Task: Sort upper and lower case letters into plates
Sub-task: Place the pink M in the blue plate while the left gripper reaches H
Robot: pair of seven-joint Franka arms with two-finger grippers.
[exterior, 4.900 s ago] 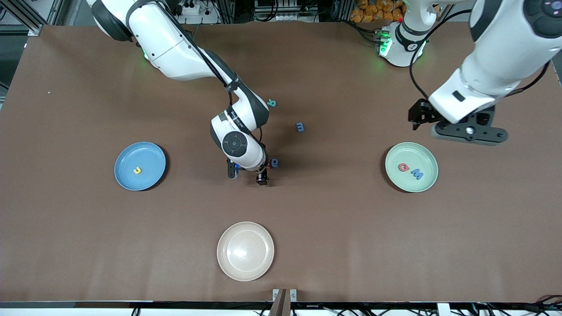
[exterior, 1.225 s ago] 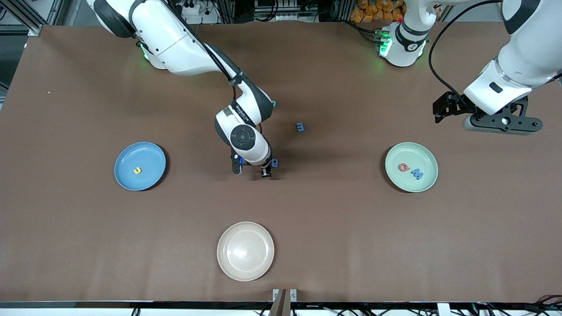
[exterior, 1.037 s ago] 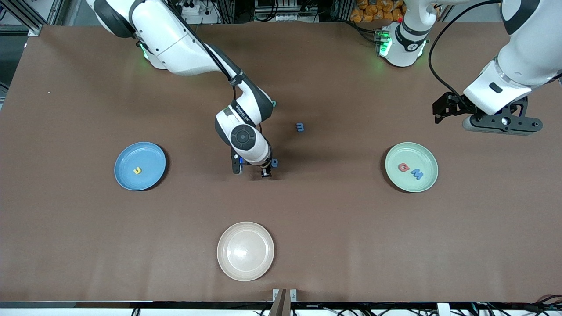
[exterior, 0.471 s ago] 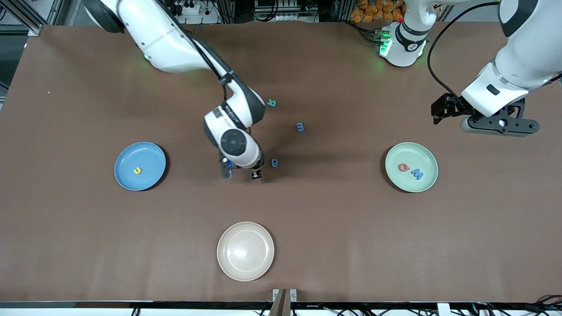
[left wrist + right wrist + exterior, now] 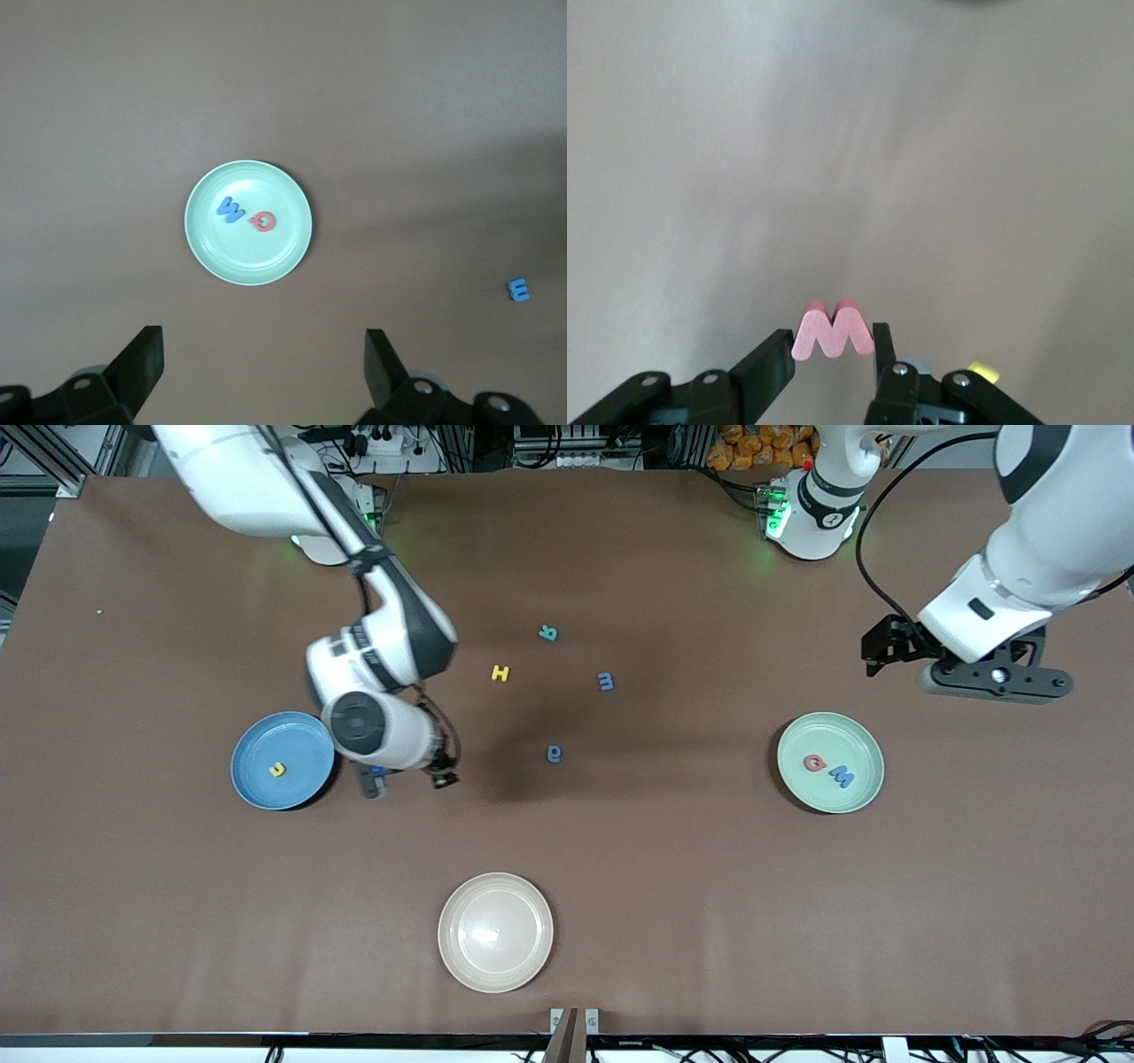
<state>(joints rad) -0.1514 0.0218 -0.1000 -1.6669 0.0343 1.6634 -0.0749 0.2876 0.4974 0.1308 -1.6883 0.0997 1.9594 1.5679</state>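
Your right gripper (image 5: pixel 831 354) has its fingers (image 5: pixel 772 361) clamped on the pink letter M (image 5: pixel 833 331), over the tabletop (image 5: pixel 620 868) beside the blue plate (image 5: pixel 282 760). Your left gripper (image 5: pixel 264 372) waits, fingers spread, above the pale green plate (image 5: pixel 248 221).

A high front camera faces the robots, covering the whole desk (image 5: pixel 177 921). The left wrist camera looks straight down from well above. Both show the green plate (image 5: pixel 864 781) (image 5: pixel 202 246).

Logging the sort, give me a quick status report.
Right gripper shut on pink letter, beside the blue plate. Left gripper open, waiting above the green plate. Nothing in the way.
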